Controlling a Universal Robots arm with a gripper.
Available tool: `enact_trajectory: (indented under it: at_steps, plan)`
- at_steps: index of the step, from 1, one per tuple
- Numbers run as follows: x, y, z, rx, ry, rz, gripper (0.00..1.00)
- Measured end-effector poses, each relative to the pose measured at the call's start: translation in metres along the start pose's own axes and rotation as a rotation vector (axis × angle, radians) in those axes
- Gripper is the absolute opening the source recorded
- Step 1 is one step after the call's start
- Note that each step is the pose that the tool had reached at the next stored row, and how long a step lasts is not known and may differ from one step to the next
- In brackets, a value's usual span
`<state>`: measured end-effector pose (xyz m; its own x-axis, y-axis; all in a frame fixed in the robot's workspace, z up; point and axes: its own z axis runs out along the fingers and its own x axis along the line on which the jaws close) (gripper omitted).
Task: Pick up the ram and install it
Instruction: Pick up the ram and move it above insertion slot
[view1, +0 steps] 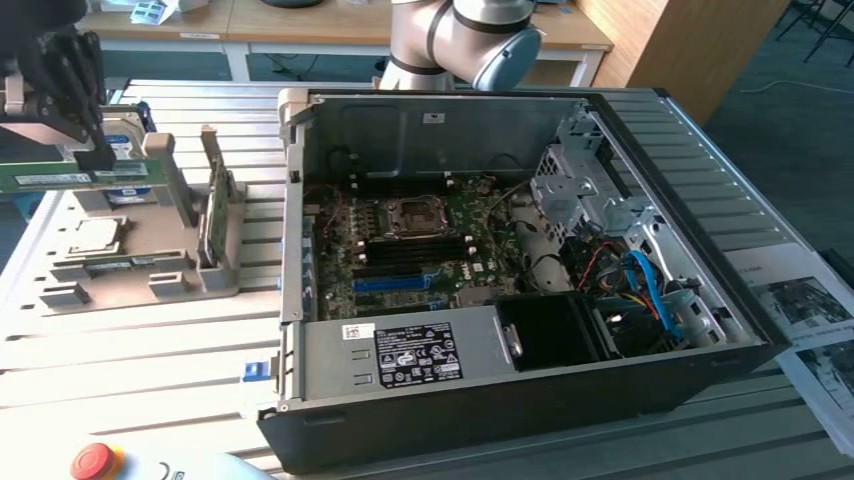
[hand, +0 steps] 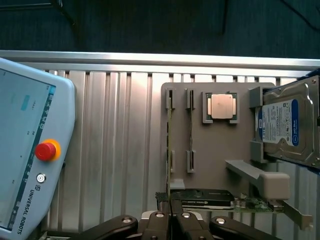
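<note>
From where I stand the pick-up half looks done: the gripper (view1: 91, 160) is clamped on the ram (view1: 60, 178), which hangs level in the air over the near side of the tray (view1: 134, 285), at the exterior view's left, touching nothing beneath it. In the wrist view the two fingers (hand: 160, 220) pinch close together with the ram (hand: 168, 150) seen edge-on as a thin line running out between them, over the tray (hand: 220, 145) and across from the drive (hand: 285, 125). The open case (view1: 534, 400) sits well apart, toward the exterior view's right, and its board (view1: 454, 240) is bare where the long dark slots (view1: 400, 258) lie near the socket. So I'd judge this as the carry, with the install not yet begun. That part calls for bringing the stick edge-down and parallel to a slot, clear of the case wall and the cables (view1: 641, 280), then pressing straight in; any tilt would likely jam it.
</note>
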<state>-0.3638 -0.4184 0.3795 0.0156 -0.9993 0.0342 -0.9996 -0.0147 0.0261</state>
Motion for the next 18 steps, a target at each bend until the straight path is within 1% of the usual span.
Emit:
enact_trajectory:
  at_steps: [2,3,4,18]
  plan:
    - [0.001,-0.0061,-0.0001,-0.0007,0.0000,0.000,0.12]
    - [0.003,-0.0189,-0.0004,-0.0017,0.0000,0.000,0.12]
    - [0.004,-0.0286,-0.0006,-0.0022,0.0000,0.000,0.12]
    - [0.008,-0.0605,-0.0013,-0.0037,0.0000,0.000,0.12]
